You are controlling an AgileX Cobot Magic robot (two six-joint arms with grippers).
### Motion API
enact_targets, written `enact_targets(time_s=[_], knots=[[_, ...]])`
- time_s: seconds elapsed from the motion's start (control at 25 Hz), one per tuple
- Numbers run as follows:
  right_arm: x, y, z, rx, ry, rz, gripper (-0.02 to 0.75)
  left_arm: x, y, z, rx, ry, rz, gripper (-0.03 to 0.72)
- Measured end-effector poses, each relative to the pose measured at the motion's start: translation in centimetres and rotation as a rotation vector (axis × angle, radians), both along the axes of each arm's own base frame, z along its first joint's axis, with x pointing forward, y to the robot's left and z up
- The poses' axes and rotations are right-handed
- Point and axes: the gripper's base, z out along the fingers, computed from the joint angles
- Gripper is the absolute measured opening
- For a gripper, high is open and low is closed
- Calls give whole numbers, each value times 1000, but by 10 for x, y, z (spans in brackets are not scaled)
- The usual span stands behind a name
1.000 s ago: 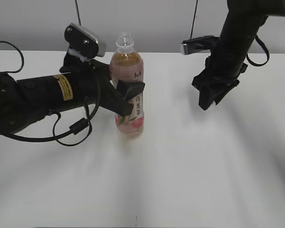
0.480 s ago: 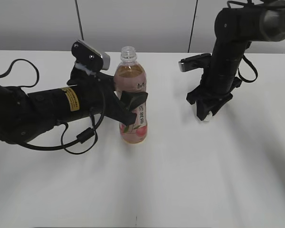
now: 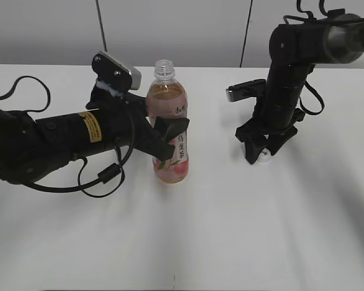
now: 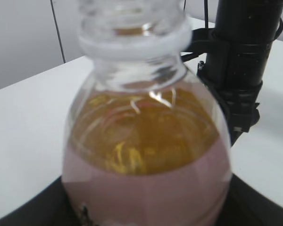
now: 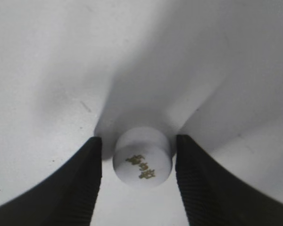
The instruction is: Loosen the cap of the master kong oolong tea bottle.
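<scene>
The master kong oolong tea bottle point(image 3: 165, 100) stands upright on the white table, its neck open with no cap on it. My left gripper point(image 3: 168, 137) is shut on the bottle's middle. In the left wrist view the bottle point(image 4: 146, 141) fills the frame, with dark fingers point(image 4: 19, 217) at the bottom corners. The white cap point(image 3: 264, 159) sits on the table right of the bottle. My right gripper point(image 3: 259, 156) points down over it. In the right wrist view the cap point(image 5: 142, 160) rests between the open jaws of my right gripper point(image 5: 138, 139), with a gap on each side.
The right arm point(image 4: 238, 61) shows behind the bottle in the left wrist view. A black cable point(image 3: 100, 176) hangs in a loop under the left arm. The table's back edge meets a grey wall point(image 3: 188, 30).
My right gripper has come down from above the table to its surface, and the cap now rests there between its fingers. The left gripper still holds the bottle.
</scene>
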Motion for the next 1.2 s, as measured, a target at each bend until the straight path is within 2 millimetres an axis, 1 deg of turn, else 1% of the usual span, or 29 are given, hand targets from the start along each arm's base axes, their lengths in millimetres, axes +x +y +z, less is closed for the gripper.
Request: enact_targets(time_s=[0.12,0.24,0.36,0.44,0.6,0.72,0.92,1.04,1.2], knots=[[0,0,0,5,1,-3,489,0,0,0,3,-1,-5,432],[0,1,0,6,2,-4,519,0,-1,1,-6,-10,-11,470],[0,1,3,8,-3,-4,527,0,-2,8,-37,-41,-19,523],[-1,0,9,9,-3,-3,529,-1,-2,10,-44,-49,-23,557],[-3,0,16,9,-2,-1,533,-3,-2,12,-47,-59,-35,578],[-3,0,17,8,5,-2,533,-10,2,8,-39,-38,-36,579],[-5,0,31,17,-3,-20,533,-24,15,2,-63,-8,-7,582],[-7,0,43,21,-13,-34,533,-33,24,0,-77,7,17,582],[-13,-3,61,27,-26,-70,533,-43,41,1,-75,25,63,582]])
